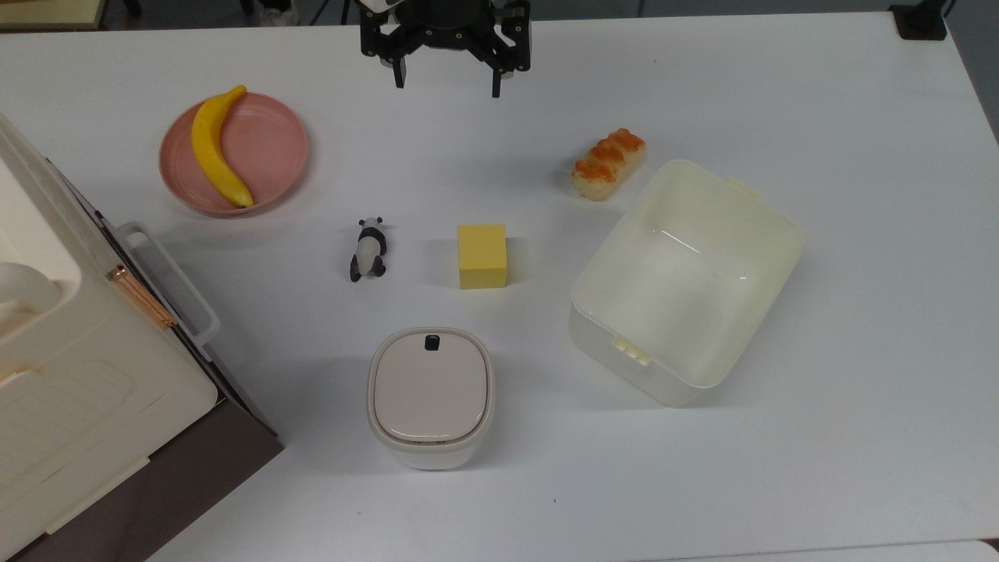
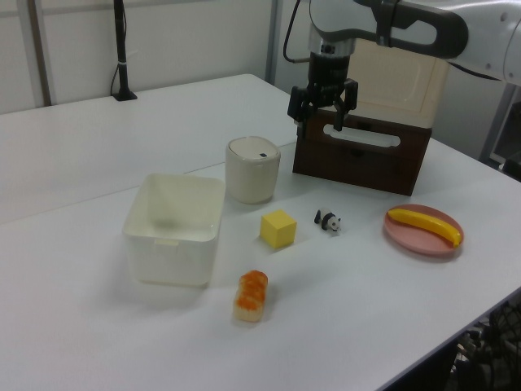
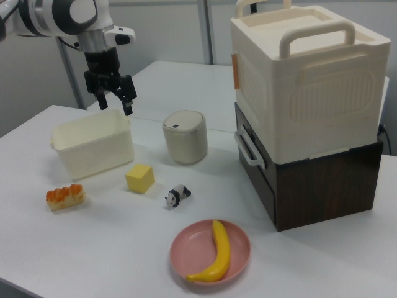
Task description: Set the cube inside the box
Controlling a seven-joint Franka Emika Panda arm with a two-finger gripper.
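Gripper [image 1: 448, 84] cut off at table [image 1: 819, 94] edge in top view, fingers apart, empty; cube [image 1: 482, 256] mid-table beside box [image 1: 769, 209].

I see even, bright overhead light on the white matte table [image 1: 780, 484], with soft short shadows and slightly soft side views.

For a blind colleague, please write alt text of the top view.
A yellow cube sits mid-table, between a panda figurine and an empty cream box. The open claw hangs at the top edge. A banana lies on a pink plate.
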